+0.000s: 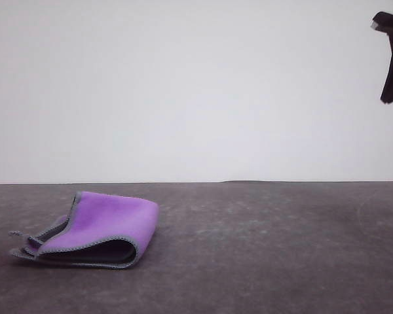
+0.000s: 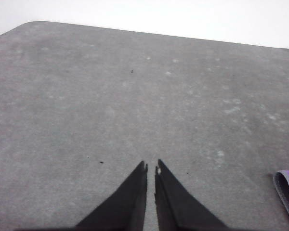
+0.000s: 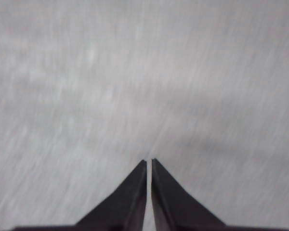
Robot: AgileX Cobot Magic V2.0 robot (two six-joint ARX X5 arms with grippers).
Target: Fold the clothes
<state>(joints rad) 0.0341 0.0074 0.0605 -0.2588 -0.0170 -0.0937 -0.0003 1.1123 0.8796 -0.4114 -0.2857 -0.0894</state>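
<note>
Cloth [image 1: 101,229]: bright purple face up, dark grey inside the fold, light grey stitched edging along the hems; the left wrist view catches one corner of it, purple with a grey border. Bench [image 1: 268,248]: dark grey, mottled with paler specks and smudges. Wall [image 1: 196,91] behind: plain white. Left claw [image 2: 151,167]: black fingers. Right claw [image 3: 149,161]: black too, over a blurred streaky grey surface.

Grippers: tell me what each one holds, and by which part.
Nothing is held. The left gripper and right gripper are both shut on nothing above the table. The cloth lies folded, untouched.
</note>
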